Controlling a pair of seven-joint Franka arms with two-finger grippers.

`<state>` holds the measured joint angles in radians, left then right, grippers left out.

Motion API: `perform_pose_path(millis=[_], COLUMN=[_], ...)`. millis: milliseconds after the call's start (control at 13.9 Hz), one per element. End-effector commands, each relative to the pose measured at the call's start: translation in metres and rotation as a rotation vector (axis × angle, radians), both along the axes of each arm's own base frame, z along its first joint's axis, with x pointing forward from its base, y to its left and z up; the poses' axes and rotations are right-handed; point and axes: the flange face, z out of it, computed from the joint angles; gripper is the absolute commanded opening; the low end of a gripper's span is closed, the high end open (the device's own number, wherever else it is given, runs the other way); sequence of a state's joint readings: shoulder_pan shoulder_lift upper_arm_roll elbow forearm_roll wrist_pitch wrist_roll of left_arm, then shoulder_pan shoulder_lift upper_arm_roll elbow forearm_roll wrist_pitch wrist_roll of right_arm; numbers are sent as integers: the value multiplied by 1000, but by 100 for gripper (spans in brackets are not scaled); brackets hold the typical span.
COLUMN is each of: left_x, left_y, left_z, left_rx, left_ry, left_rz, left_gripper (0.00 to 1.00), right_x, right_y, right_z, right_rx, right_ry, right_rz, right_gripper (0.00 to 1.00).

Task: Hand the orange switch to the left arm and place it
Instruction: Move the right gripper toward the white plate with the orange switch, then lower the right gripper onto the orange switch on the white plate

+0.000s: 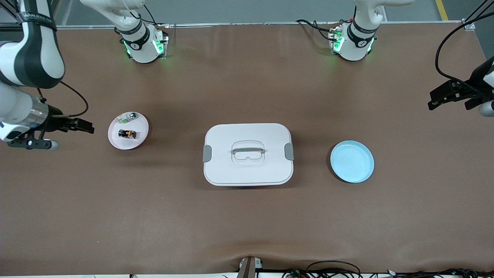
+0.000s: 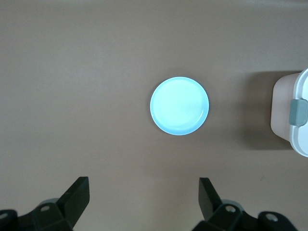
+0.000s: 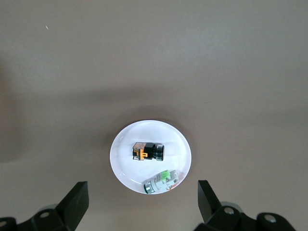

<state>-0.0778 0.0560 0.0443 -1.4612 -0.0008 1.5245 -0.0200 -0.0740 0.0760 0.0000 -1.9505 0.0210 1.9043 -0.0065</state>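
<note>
The right gripper (image 1: 87, 126) hangs over the bench (image 1: 154, 216) at the right arm's end, its jaws spread wide and holding nothing. Just beside it sits a white plate (image 1: 115, 142). The orange switch (image 1: 127, 134) lies on its side on that plate, close to a small silvery part with green (image 1: 129, 116). The big white box (image 1: 248, 154) sits in the middle. Next comes a blue plate (image 1: 352, 161). The left gripper (image 1: 438, 99) hangs over the left arm's end, jaws wide and holding nothing.

Both arms (image 1: 23, 58) have glossy white shells with black joint bands. Bases (image 1: 142, 44) carry green indicator lights. Black cables trail along each arm. Grippers (image 1: 83, 125) are matte black with angular fingers (image 3: 77, 202).
</note>
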Motion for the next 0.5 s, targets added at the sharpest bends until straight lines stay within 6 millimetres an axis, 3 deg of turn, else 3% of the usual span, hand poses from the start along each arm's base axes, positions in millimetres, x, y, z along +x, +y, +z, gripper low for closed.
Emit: perform_pose_path(millis=[0,216,432], left_x=[-1,-1,-1], left_y=[-2,-2,-2], left_z=[5,5,5], left_rx=[-11,-11,-11], left_ry=[3,3,3], left_rz=[-24,-24,-24], left_gripper=[100,100,100], right_x=[-29,-47,-55], right_y=[3,5,29], right_z=[-28,-64,-81], right_rx=[-37,-56,-63], right_ry=[-41,-57,-46], right_rz=[23,11,-24], right_gripper=[100,100,100])
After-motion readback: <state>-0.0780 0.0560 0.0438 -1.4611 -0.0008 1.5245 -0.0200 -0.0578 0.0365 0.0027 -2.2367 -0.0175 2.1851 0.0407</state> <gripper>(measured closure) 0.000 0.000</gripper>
